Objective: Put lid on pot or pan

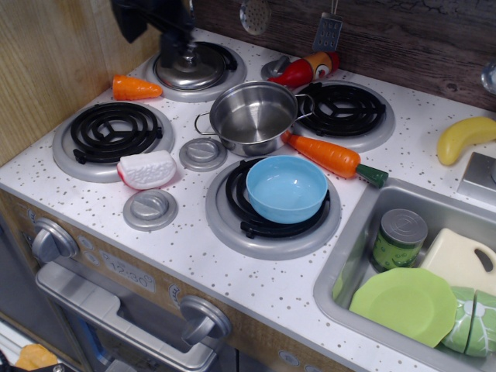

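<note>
The round shiny steel lid [190, 67] with a small central knob lies on the back left burner. The small steel pot [254, 116] with wire loop handles stands empty and uncovered in the middle of the stove top, to the right of the lid. My black gripper [155, 32] is at the top left, just above and behind the lid's left side. Its jaws look spread apart and hold nothing. Its upper part is cut off by the frame edge.
A light blue bowl [287, 187] sits on the front right burner. A carrot [329, 155] lies right of the pot and a carrot piece [136, 87] left of the lid. Two grey discs [203, 153] lie near the front. The sink [345, 271] is at the right.
</note>
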`<act>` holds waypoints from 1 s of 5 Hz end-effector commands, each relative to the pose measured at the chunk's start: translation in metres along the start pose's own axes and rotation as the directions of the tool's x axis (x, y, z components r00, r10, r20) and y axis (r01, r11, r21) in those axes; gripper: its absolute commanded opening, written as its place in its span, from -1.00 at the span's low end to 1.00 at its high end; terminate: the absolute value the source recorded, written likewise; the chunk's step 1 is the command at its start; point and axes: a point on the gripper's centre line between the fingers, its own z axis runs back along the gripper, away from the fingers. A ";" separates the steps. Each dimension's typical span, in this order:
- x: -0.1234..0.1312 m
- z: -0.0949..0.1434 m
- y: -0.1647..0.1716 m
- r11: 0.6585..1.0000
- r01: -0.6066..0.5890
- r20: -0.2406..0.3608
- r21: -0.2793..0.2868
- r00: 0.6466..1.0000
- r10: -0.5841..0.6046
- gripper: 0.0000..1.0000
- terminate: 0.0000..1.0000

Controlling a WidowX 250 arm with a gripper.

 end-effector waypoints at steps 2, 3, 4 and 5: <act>0.042 -0.052 0.048 0.984 0.170 0.284 -0.054 0.947 -0.148 1.00 -1.00; 0.051 -0.064 0.039 0.979 0.187 0.303 -0.080 0.941 -0.154 1.00 -1.00; 0.057 -0.069 0.032 0.977 0.186 0.309 -0.103 0.940 -0.146 1.00 -1.00; 0.060 -0.073 0.027 0.974 0.202 0.330 -0.098 0.930 -0.160 1.00 -1.00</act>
